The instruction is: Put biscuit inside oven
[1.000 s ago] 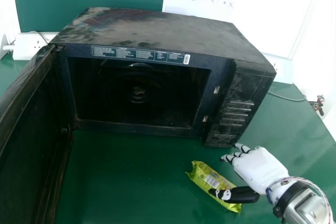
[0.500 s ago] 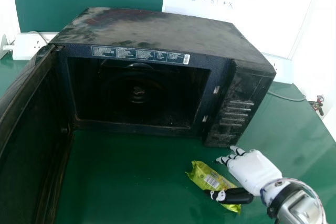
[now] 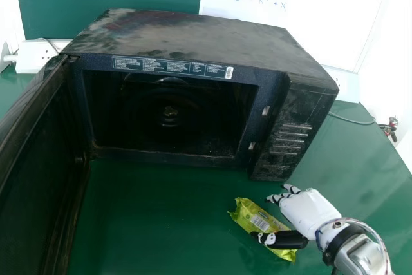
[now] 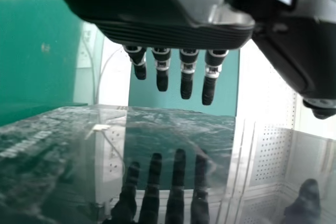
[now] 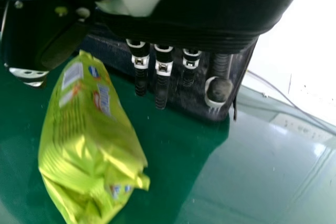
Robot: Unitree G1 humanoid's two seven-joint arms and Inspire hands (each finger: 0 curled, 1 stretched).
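On the table in front of the oven's control panel lies the yellow-green biscuit packet point(image 3: 262, 221). My right hand point(image 3: 309, 212) is at the packet's right side, its thumb across the near part of the packet and its fingers extended beyond the far side. In the right wrist view the hand point(image 5: 163, 69) has straight fingers, with the packet point(image 5: 89, 140) beside them, between thumb and fingers. The black oven point(image 3: 193, 37) has its door swung wide at the left. My left hand point(image 4: 186, 74) has its fingers straight, above a glossy reflecting surface point(image 4: 173, 135).
The oven door point(image 3: 42, 165) stands along the left side of the green table point(image 3: 161, 217). Behind the oven are a whiteboard point(image 3: 341, 11) and a white socket box point(image 3: 38, 56). A cable point(image 3: 351, 120) runs at the right.
My right hand has moved left and slightly nearer the packet, its thumb shifting over it. The packet and the oven have stayed in place.
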